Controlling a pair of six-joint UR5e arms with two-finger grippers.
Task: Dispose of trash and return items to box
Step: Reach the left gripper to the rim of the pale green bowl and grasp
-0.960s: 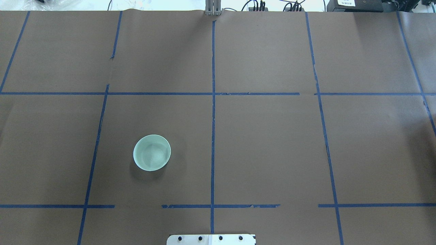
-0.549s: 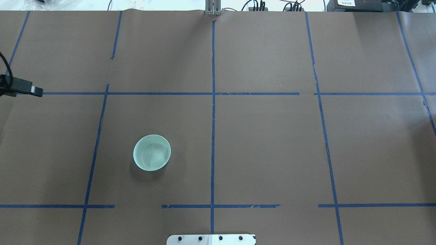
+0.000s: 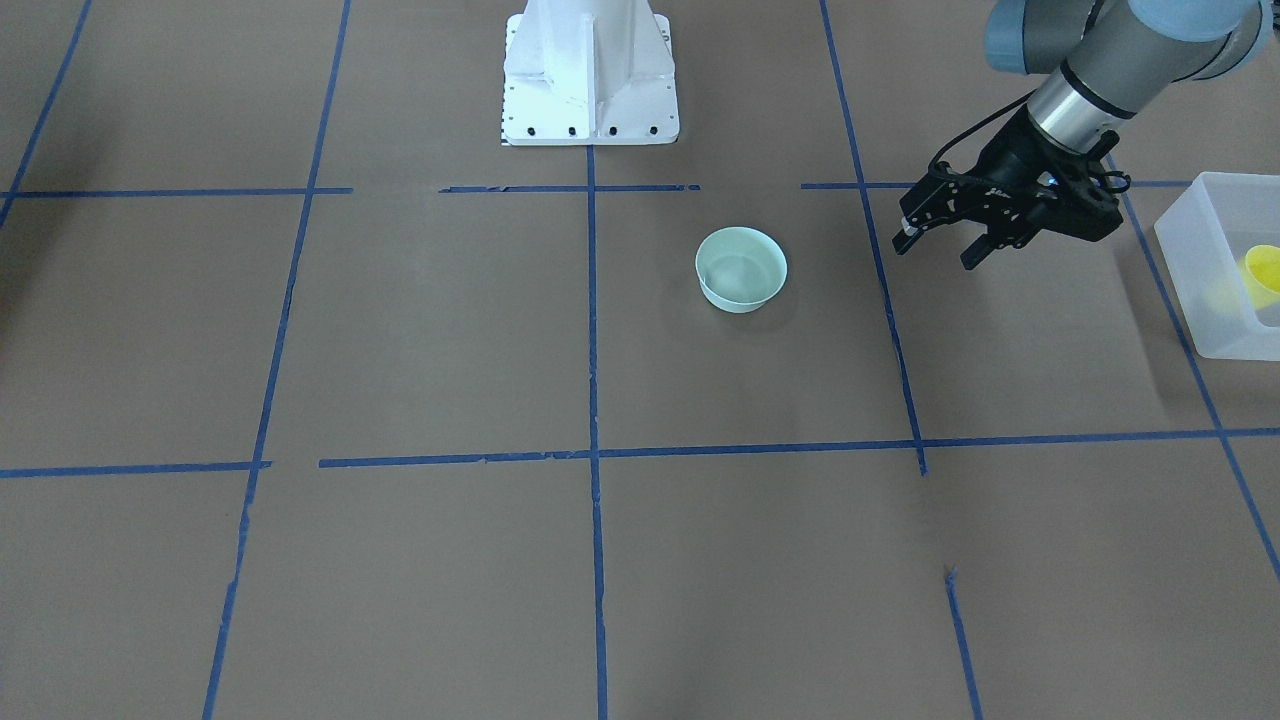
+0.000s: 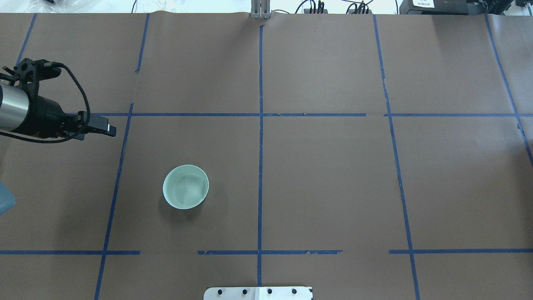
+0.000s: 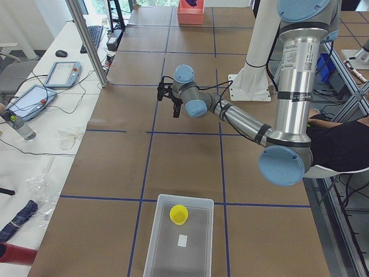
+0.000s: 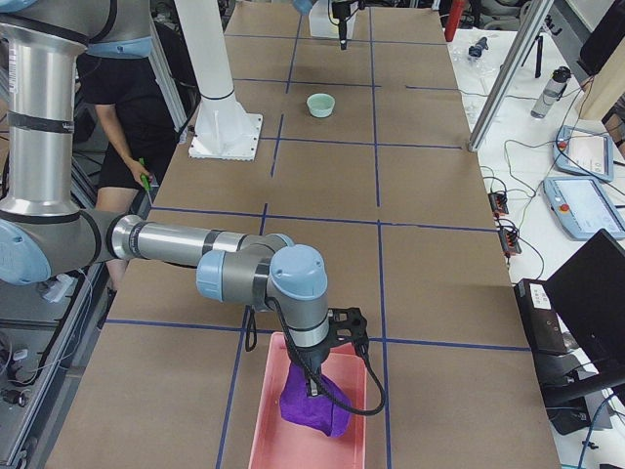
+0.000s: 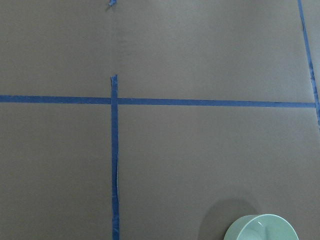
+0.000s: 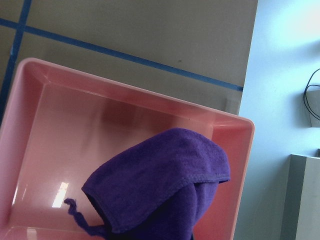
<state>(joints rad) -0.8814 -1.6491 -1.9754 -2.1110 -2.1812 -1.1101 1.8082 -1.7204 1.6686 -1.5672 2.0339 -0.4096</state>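
Observation:
The pale mint-green bowl (image 3: 741, 268) stands upright and empty on the brown table, left of centre in the overhead view (image 4: 185, 186). It also shows at the bottom of the left wrist view (image 7: 262, 229). My left gripper (image 3: 937, 248) is open and empty, above the table between the bowl and the box, apart from both (image 4: 109, 130). The frosted-white box (image 3: 1200, 300) sits at the table's left end (image 5: 164, 254). The yellow cup (image 3: 1262, 270) lies inside it (image 5: 179, 214). My right gripper (image 6: 312, 383) hangs over a pink tray; it is closed on a purple cloth.
The pink tray (image 6: 256, 415) at the table's right end is below the purple cloth (image 8: 165, 180). The white robot base (image 3: 590, 70) stands at the near middle edge. Blue tape lines cross the brown table. A person sits behind the robot.
My left arm has come into the overhead view from the left edge and moved right, toward the bowl's side. The bowl has not moved.

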